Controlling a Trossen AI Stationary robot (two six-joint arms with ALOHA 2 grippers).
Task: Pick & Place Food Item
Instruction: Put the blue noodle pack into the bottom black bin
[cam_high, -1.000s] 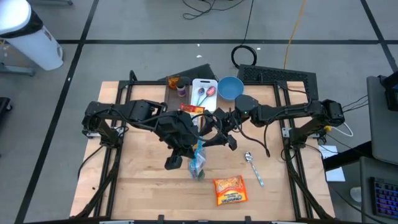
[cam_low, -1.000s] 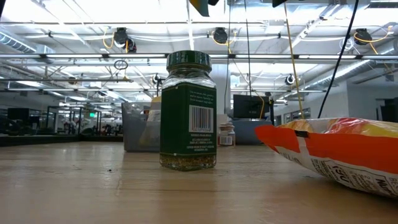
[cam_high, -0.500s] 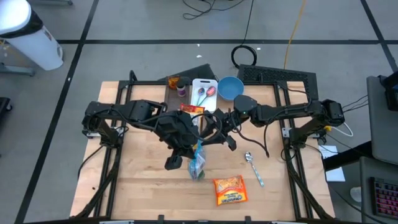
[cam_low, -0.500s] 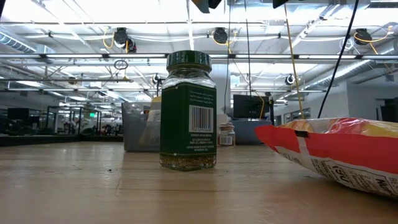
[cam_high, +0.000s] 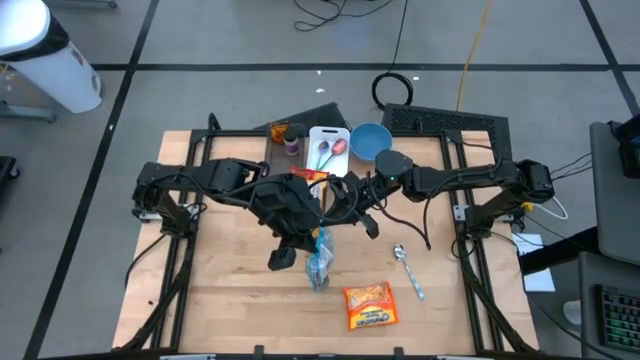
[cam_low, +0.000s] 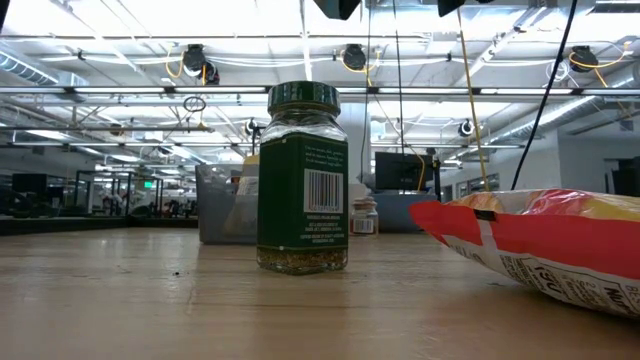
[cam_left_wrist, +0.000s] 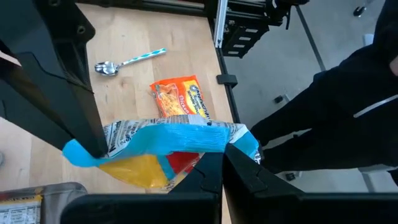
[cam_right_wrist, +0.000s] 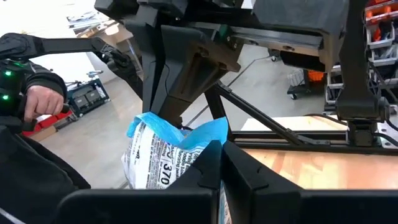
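A snack bag with a blue top edge, printed white sides and a yellow and red front hangs above the middle of the table; the high view shows the bag between both arms. My left gripper is shut on one end of its top edge. My right gripper is shut on the other end. In the low view a green-lidded spice jar stands upright on the wood, and an orange noodle packet lies flat beside it. My left gripper pinches the bag's blue top edge at one corner between its two fingers. The bag hangs below the hold, clear of the table, with the top edge stretched toward the other gripper. My right gripper pinches the blue top edge at the opposite corner between its two fingers; in the left wrist view its finger comes down onto that corner. The bag hangs below it, off the table.
The noodle packet and a spoon lie near the front right. At the far edge are a blue bowl, a white board, small jars and an orange packet. A person's hand shows beyond the table.
The two grippers and the bag have barely moved. The yellow bit of the bag that showed at the low view's top edge has gone up out of that picture.
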